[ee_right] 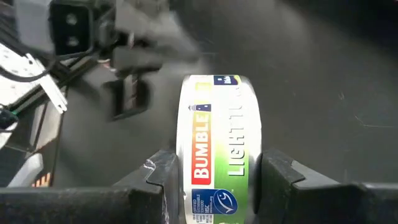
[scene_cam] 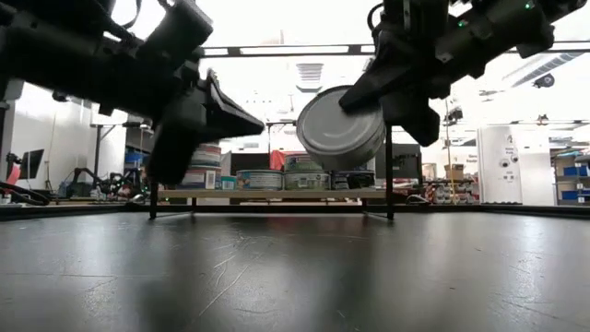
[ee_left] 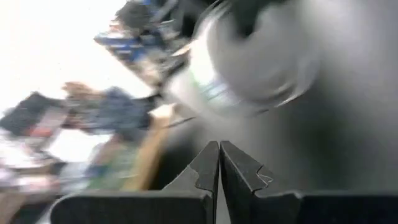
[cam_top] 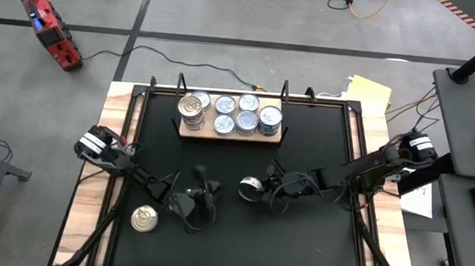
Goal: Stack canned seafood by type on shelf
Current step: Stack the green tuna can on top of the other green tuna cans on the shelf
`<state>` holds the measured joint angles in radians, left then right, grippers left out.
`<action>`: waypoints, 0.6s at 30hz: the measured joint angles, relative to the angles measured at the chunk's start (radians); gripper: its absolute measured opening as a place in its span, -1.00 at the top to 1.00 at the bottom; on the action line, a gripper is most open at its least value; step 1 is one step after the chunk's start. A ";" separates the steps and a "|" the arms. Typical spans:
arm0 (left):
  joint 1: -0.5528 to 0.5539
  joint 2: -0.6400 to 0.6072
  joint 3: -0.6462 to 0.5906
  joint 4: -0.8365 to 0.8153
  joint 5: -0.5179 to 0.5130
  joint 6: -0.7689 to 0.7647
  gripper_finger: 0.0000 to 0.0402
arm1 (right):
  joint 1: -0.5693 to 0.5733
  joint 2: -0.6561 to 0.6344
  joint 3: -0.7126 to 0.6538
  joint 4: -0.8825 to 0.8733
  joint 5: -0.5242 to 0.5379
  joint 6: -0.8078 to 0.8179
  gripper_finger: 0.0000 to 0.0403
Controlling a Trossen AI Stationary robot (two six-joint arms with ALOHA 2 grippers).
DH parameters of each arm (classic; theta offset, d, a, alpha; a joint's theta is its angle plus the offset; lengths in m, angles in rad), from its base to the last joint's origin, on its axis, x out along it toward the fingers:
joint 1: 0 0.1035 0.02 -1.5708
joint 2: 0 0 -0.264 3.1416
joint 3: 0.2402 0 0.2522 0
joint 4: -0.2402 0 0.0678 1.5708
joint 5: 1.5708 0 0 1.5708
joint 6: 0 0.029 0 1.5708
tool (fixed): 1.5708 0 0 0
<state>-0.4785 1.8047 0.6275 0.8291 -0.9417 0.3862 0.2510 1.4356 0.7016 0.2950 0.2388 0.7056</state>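
The shelf (cam_top: 188,132), a light-brown board at the table's far middle, carries several tins (cam_top: 237,114), one of them gold-topped (cam_top: 191,106). My right gripper (ee_right: 217,171), near the table's middle, is shut on a silver tin with a green and white label (ee_right: 217,124). In the low view this tin (scene_cam: 341,127) hangs well above the table. My left gripper (ee_left: 219,155) is shut and empty, just left of that tin (cam_top: 250,186) and above the table. A gold-topped tin (cam_top: 144,219) lies flat on the table near the front left. My right gripper pinches the tin between its two fingers (ee_right: 160,177), one on each flat end, with the labelled side wall (ee_right: 214,155) facing the wrist. The fingers come from the table's right side, slanting a little downward. The tin stands on edge, tilted, lifted clear of the table.
Black clamps (cam_top: 285,87) stand along the table's far edge behind the shelf. Wooden borders (cam_top: 89,189) run down the table's left and right sides. Bare black tabletop (cam_top: 296,248) lies at the front right.
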 joint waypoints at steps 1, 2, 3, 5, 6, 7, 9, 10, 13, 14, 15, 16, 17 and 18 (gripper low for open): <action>-0.002 -0.007 0.000 0.000 -0.061 0.061 1.00 | 0.002 -0.008 -0.003 0.002 0.007 0.000 0.33; -0.002 -0.014 0.000 0.007 -0.117 0.118 1.00 | 0.007 -0.014 -0.008 0.006 0.021 0.001 0.33; -0.004 -0.023 0.000 0.009 -0.149 0.166 1.00 | 0.010 -0.016 -0.015 0.011 0.039 0.001 0.33; -0.007 -0.056 -0.011 0.005 -0.133 0.221 1.00 | 0.014 -0.016 -0.040 0.064 0.058 0.005 0.33; -0.008 -0.076 -0.017 0.006 -0.080 0.235 1.00 | 0.014 -0.011 -0.058 0.118 0.059 0.015 0.33; -0.009 -0.103 -0.025 0.011 -0.003 0.249 1.00 | 0.014 -0.007 -0.079 0.182 0.059 0.025 0.33; -0.011 -0.166 -0.059 0.021 0.135 0.278 1.00 | 0.013 0.015 -0.130 0.343 0.055 0.037 0.33; -0.011 -0.199 -0.079 0.045 0.196 0.289 1.00 | 0.013 0.027 -0.158 0.429 0.040 0.047 0.33; -0.010 -0.313 -0.166 0.133 0.310 0.331 1.00 | 0.013 0.081 -0.229 0.689 0.007 0.084 0.33; -0.010 -0.349 -0.201 0.173 0.366 0.339 1.00 | 0.012 0.098 -0.247 0.761 -0.001 0.091 0.33; -0.010 -0.388 -0.238 0.210 0.426 0.338 1.00 | 0.012 0.121 -0.255 0.829 -0.005 0.098 0.33; -0.010 -0.424 -0.274 0.249 0.488 0.325 1.00 | 0.011 0.142 -0.254 0.893 -0.010 0.103 0.33; -0.007 -0.451 -0.301 0.293 0.542 0.291 1.00 | 0.010 0.160 -0.254 0.929 -0.014 0.105 0.33; -0.003 -0.473 -0.322 0.339 0.580 0.248 1.00 | 0.010 0.177 -0.253 0.956 -0.017 0.105 0.33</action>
<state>-0.4818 1.3315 0.3052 1.1682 -0.3612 0.6341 0.2611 1.6124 0.4483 1.2513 0.2217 0.8110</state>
